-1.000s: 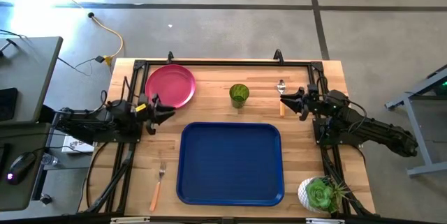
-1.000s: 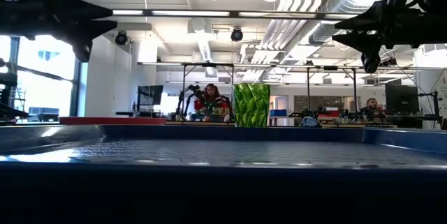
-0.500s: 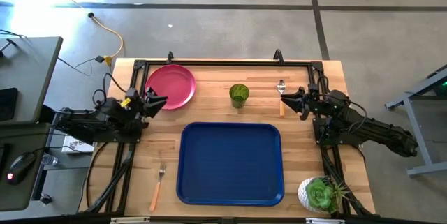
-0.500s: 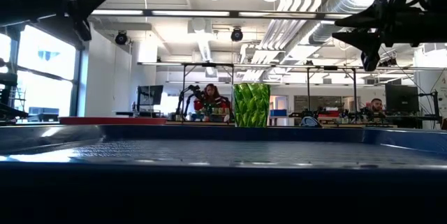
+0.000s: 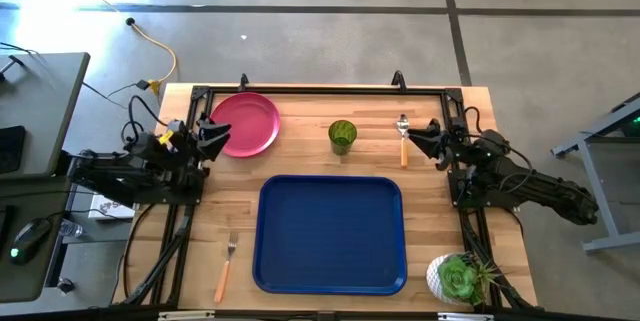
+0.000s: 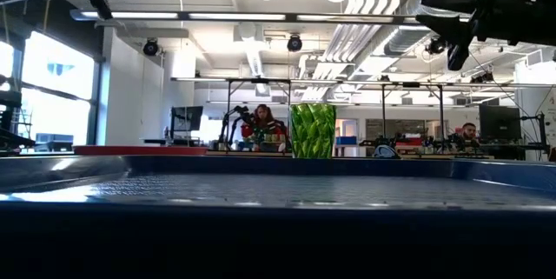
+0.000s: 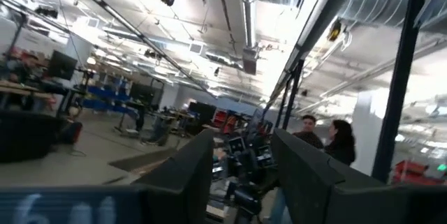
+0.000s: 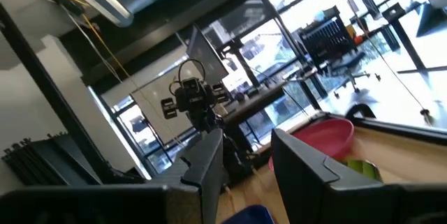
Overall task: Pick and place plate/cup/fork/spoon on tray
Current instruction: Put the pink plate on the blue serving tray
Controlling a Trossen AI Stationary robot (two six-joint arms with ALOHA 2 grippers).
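The pink-red plate [image 5: 245, 123] lies flat on the table at the far left. The green cup [image 5: 342, 136] stands upright behind the blue tray [image 5: 332, 233]. The spoon [image 5: 403, 137] lies flat to the right of the cup. The fork [image 5: 227, 266] lies flat left of the tray, near the front edge. My left gripper [image 5: 214, 137] is open and empty, raised just left of the plate. My right gripper [image 5: 417, 140] is open and empty, raised just right of the spoon. In the low view the plate [image 6: 139, 149] and the cup [image 6: 312, 130] show beyond the tray's rim [image 6: 278, 164].
A white pot with a green succulent [image 5: 458, 279] stands at the table's near right corner. A black frame [image 5: 320, 91] runs along the table's far and side edges. People show in the room beyond the table.
My left gripper has gone up and back toward the table's left and far edges, tipping its fingers upward, and stays open. My right gripper has risen a little and drawn slightly toward the right edge. No object has moved.
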